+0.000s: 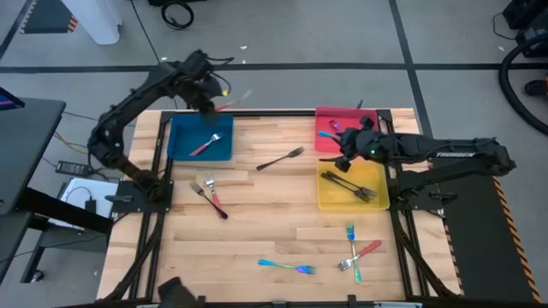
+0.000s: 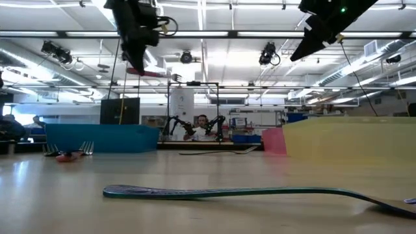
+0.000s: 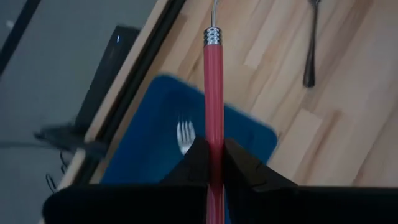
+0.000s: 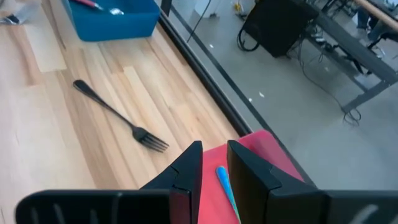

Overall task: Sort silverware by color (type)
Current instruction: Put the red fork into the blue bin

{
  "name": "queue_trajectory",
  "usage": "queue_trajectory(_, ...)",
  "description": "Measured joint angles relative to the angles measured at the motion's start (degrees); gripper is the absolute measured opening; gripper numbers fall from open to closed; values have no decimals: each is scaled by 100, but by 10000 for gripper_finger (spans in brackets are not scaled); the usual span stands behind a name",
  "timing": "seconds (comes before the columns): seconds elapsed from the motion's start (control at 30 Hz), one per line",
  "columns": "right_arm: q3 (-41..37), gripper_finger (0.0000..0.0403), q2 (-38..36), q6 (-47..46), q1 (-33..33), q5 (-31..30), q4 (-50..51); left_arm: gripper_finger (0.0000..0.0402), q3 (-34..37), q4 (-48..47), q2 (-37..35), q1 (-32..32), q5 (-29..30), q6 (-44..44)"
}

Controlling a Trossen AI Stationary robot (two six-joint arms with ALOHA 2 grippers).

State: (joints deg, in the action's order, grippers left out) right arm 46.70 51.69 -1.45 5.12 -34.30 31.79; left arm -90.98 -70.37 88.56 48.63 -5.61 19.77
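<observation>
Placement is the job on the left: the left gripper [image 1: 208, 96] hangs above the far edge of the blue tray [image 1: 181, 147], fingers clamped on a red-handled fork [image 3: 213, 112] that juts out past them. To do this well, I would bring the fork in over the tray's middle, lower it until it is just above the floor, then let go, so it lands beside the 1 red-handled fork [image 1: 205, 145] already lying inside and does not bounce off the rim.

Between the trays, on bare wood, a plain dark grey fork [image 1: 280, 159] lies well apart from everything. Just in front of the blue tray, a small cluster [image 1: 208, 194] of about 2 forks, 1 red-handled, waits.

On the right, the right gripper [image 1: 346, 160] hovers near the join of the red tray [image 1: 325, 115] and the yellow tray [image 1: 334, 198]. Its fingers stand a narrow gap apart and hold nothing; a teal fork [image 4: 227, 188] lies in the red tray beneath them. The yellow tray holds about 2 dark grey forks [image 1: 349, 186].

Near the front edge lie a teal iridescent fork [image 1: 286, 266] and a crossed pair [image 1: 354, 253], 1 teal and 1 red-handled. All are slim and light, with shiny tines.
</observation>
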Motion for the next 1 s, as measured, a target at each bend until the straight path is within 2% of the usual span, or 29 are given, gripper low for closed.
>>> queue_trajectory(0.3,0,82,226,-162,1,-3,0,23,1791,205,-915,205,-22,-11)
queue_trajectory(0.53,0,82,233,-153,1,-7,-127,24,3114,867,-1148,208,-3,4)
queue_trajectory(0.7,0,82,233,-147,1,-7,-305,32,3700,1205,-1144,233,136,-9)
queue_trajectory(0.9,0,82,233,-230,1,-6,-405,50,4008,1383,-1139,266,1069,-11)
queue_trajectory(1.0,0,82,233,-342,0,-5,-489,62,4008,1531,-1139,267,1185,-102)
